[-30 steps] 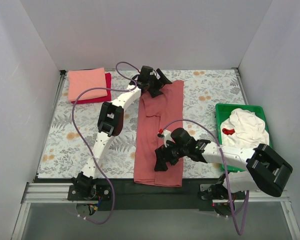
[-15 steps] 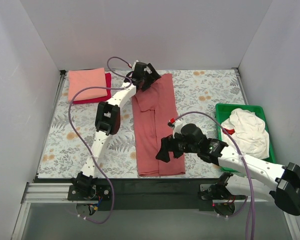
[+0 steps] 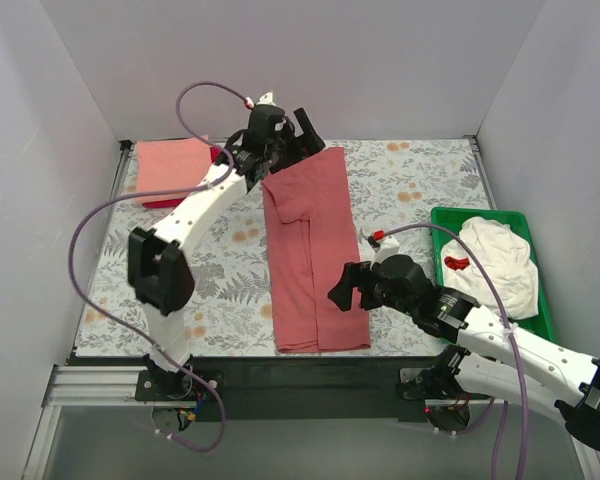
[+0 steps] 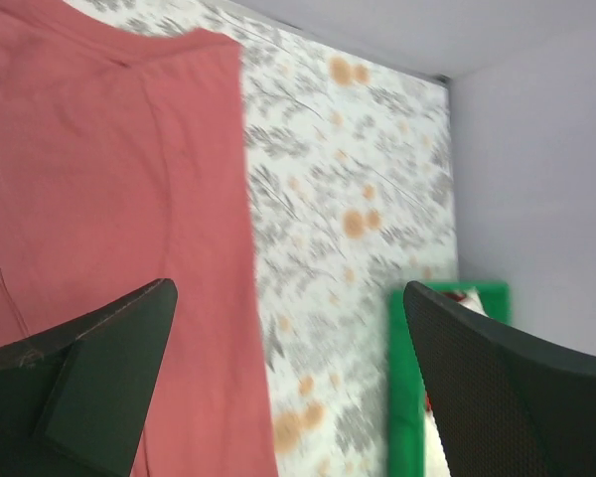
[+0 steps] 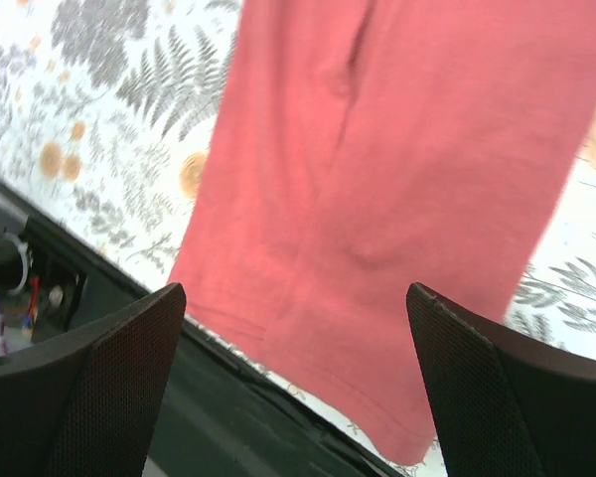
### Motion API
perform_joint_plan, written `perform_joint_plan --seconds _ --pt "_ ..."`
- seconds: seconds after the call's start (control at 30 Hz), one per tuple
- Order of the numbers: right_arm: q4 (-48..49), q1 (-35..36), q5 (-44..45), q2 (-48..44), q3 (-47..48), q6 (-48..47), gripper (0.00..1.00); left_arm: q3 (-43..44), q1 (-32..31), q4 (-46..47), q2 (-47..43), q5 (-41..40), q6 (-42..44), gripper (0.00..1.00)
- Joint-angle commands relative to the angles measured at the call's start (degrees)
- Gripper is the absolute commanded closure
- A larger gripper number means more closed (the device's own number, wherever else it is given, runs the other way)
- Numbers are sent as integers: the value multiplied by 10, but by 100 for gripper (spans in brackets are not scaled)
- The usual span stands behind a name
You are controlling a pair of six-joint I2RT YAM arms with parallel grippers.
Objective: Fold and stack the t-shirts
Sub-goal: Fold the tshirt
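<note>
The brick-red shirt [image 3: 310, 250] lies as a long narrow strip down the middle of the floral worktop [image 3: 420, 180], folded lengthwise, with its near end just short of the worktop's front edge. The left hand [image 3: 300, 140] hangs over the shirt's far end. In its wrist view the two dark fingers [image 4: 99, 368] are spread wide with nothing between them, and red cloth, patterned worktop, part of the green tray and the grey wall show beyond, all of it blurred. The right hand [image 3: 345, 290] sits over the near right edge of the same shirt. Its fingers [image 5: 89, 388] are likewise spread apart and hold nothing, and the shirt's near hem and a lengthwise crease run beneath them. Neither hand's fingertips touch the cloth. At the far left corner the salmon-pink shirt [image 3: 170, 160] lies folded on top of the crimson shirt [image 3: 165, 203], which is almost wholly covered so that only a thin strip shows along its right and near edges. The cream-white shirt [image 3: 495, 265] is heaped, unfolded, in the green tray [image 3: 477, 214] at the right side, well apart from the others. A small red mark [image 3: 457, 263] shows on its left part, too small to identify. The right arm's far links run out of the top view at the lower right corner.
</note>
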Motion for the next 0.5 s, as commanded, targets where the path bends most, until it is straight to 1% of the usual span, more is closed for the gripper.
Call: perform_joint_plan --seconds 0.0,0.03,0.07,0.1,0.13,0.17,0.2,0.23,0.27,0.3,0.33,0.37,0.4,0.43,0.47 --pt "-26 -5 111 -49 -30 64 2 -167 -45 7 -166 -38 0 2" --pt "-27 -8 117 -60 -39 71 2 -210 -63 28 -194 -37 -16 2" --pt "-27 -9 120 -71 -46 81 2 -284 -72 30 -218 -11 -19 2" --pt "-27 -10 118 -80 -54 79 2 -316 -83 29 -239 -15 -29 2" --pt "-30 -12 112 -98 -63 71 2 -347 -102 16 -290 -26 -48 2" --pt "-34 -13 102 -106 -67 61 2 -419 -117 17 -314 -37 -72 2" --pt "-44 -14 101 -114 -70 53 2 -449 -130 16 -344 -47 -82 2" --pt "-62 -14 100 -126 -74 51 2 -486 -158 13 -392 -58 -94 2" --pt "-72 -15 96 -130 -77 52 2 -517 -176 12 -420 -63 -110 2" --pt "-79 -16 93 -134 -80 51 2 -575 -192 10 -441 -63 -115 2" --pt "-84 -16 86 -136 -82 49 2 -596 -222 -16 -459 -69 -130 2" --pt "-95 -16 72 -137 -86 47 2 -614 -236 -36 -491 -74 -144 2" --pt "-98 -16 65 -138 -88 47 2 -646 -246 -58 -503 -88 -188 2" --pt "-101 -16 58 -138 -90 48 2 -658 -266 -111 -513 -89 -214 2" --pt "-102 -16 43 -138 -97 49 2 -674 -277 -126 -527 -81 -231 2"
